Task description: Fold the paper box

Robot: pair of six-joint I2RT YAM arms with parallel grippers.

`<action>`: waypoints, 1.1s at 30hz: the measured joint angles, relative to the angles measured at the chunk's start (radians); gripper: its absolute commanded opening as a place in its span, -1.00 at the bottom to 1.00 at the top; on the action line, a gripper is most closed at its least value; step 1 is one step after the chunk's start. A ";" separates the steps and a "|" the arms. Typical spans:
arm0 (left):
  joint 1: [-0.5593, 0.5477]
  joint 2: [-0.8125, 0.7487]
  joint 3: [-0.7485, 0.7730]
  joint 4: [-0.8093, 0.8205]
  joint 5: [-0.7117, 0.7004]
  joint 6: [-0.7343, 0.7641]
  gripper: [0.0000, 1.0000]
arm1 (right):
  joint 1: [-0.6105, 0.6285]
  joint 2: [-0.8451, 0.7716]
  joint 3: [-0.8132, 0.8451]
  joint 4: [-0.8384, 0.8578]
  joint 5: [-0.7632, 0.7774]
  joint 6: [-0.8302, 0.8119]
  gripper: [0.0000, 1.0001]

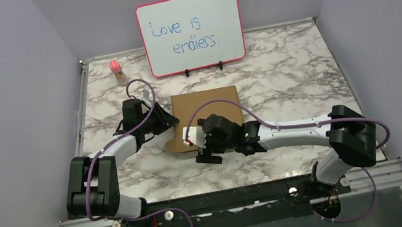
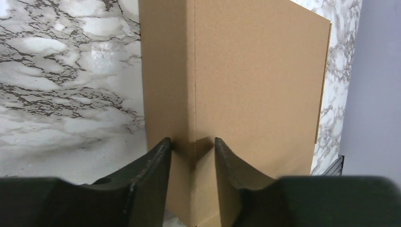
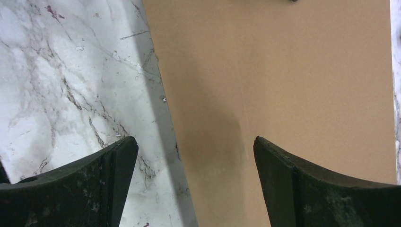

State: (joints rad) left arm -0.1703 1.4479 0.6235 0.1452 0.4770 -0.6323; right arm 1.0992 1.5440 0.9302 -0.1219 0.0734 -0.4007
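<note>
The paper box [image 1: 208, 107] is plain brown cardboard and lies flat in the middle of the marble table. My left gripper [image 1: 169, 123] is at its left edge. In the left wrist view the gripper [image 2: 191, 142] is narrowly open. Its fingers [image 2: 158, 156] straddle a crease where a narrow side panel meets the wide panel of the box [image 2: 255, 75]. My right gripper [image 1: 190, 139] is at the middle of the box's near edge. In the right wrist view it [image 3: 195, 142] is wide open and empty, above the edge of the cardboard [image 3: 283, 71], with marble under one finger.
A red-framed whiteboard [image 1: 191, 32] with handwriting stands at the back. A small bottle with a pink cap [image 1: 117, 72] stands at the back left. Purple walls close in the table on the left, right and back.
</note>
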 measured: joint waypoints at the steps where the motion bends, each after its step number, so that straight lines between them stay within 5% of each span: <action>1: 0.000 0.000 0.000 0.002 0.005 0.000 -0.35 | 0.004 0.005 0.000 0.002 0.009 -0.005 0.94; 18: 0.000 0.011 0.016 -0.003 0.057 -0.003 -0.73 | 0.043 0.077 -0.008 0.045 0.178 -0.097 0.79; 33: 0.000 0.048 0.054 -0.015 0.092 -0.003 -0.71 | 0.081 0.132 -0.048 0.160 0.342 -0.170 0.12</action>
State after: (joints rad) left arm -0.1703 1.4956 0.6773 0.1303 0.5694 -0.6357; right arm 1.1805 1.6756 0.8818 0.0380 0.4156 -0.5705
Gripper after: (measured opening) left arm 0.139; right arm 0.623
